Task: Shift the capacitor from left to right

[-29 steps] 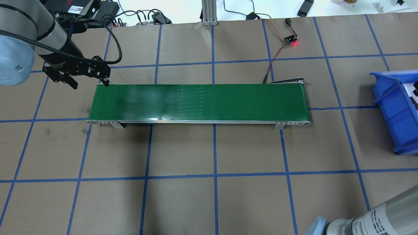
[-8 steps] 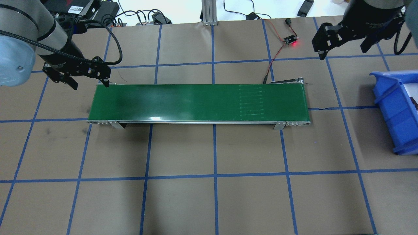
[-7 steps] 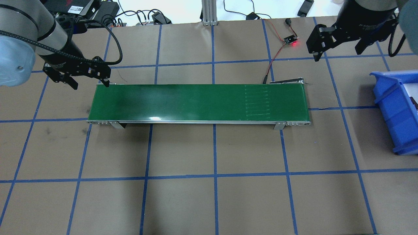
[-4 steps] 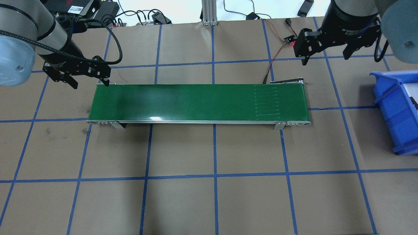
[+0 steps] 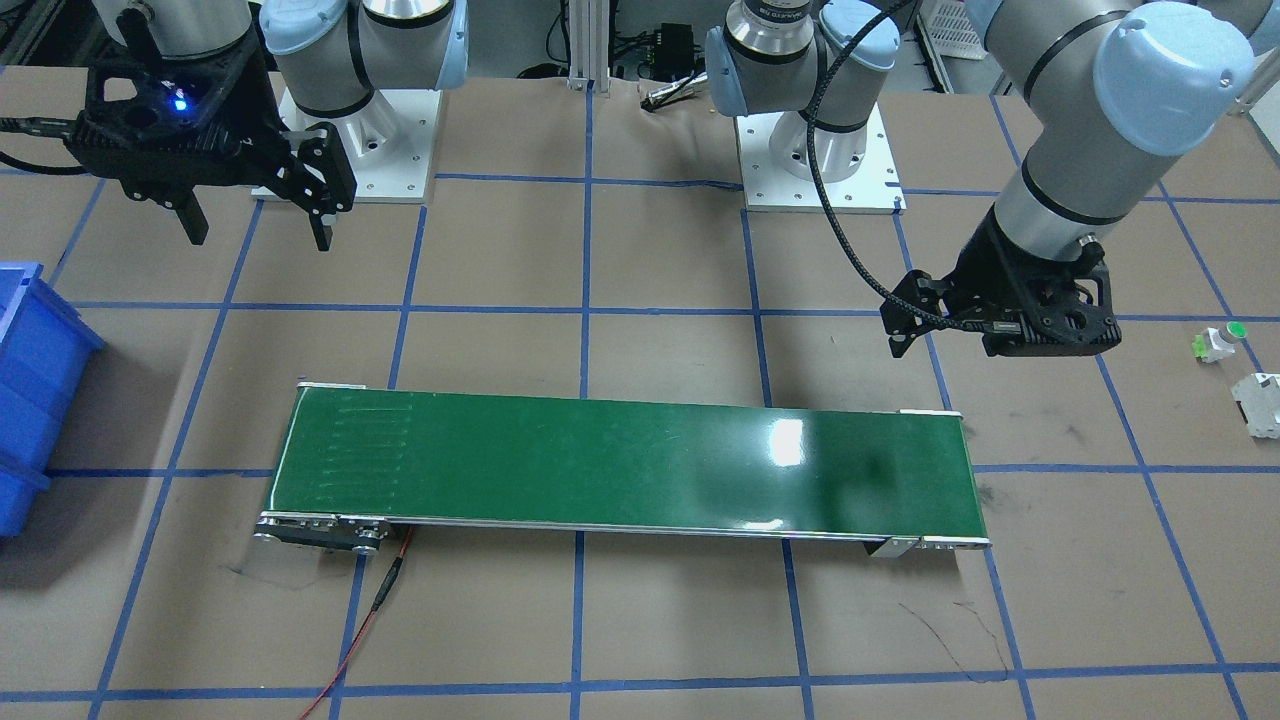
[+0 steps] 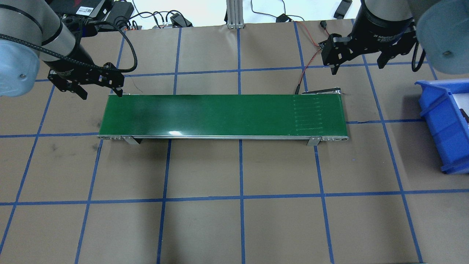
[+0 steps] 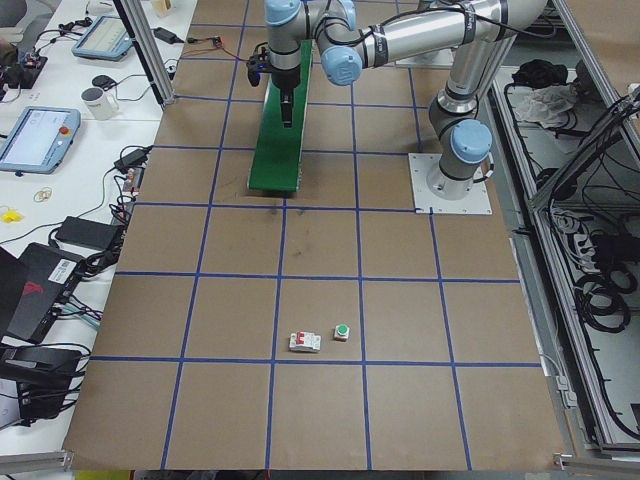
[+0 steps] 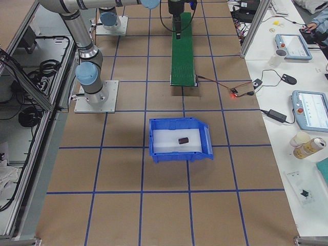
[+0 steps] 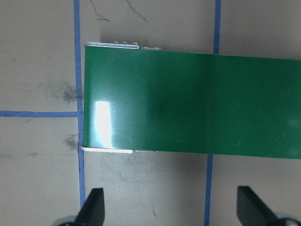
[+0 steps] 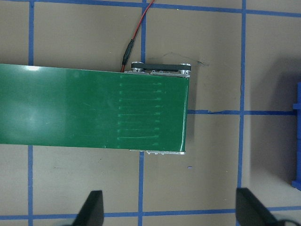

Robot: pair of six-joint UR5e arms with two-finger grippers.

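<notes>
The capacitor (image 8: 184, 140), a small dark cylinder, lies inside the blue bin (image 8: 154, 138) on the table's right side; it shows in the exterior right view and partly in the top view. My left gripper (image 6: 102, 94) hangs open and empty over the far left corner of the green conveyor belt (image 6: 220, 115). My right gripper (image 6: 357, 69) is open and empty, beyond the belt's right end. Both wrist views show spread fingers with nothing between them: the left gripper (image 9: 171, 209) and the right gripper (image 10: 171, 212).
The blue bin (image 6: 443, 121) stands on the table's right side. A small white part with a green cap (image 5: 1222, 340) and a white-grey plastic piece (image 5: 1260, 400) lie on the table's left end. A red wire (image 5: 370, 610) runs from the belt's right end.
My right arm has come into view and moved left toward the belt's far right end. The faint line marks on the belt have travelled right. My left arm has not moved.
</notes>
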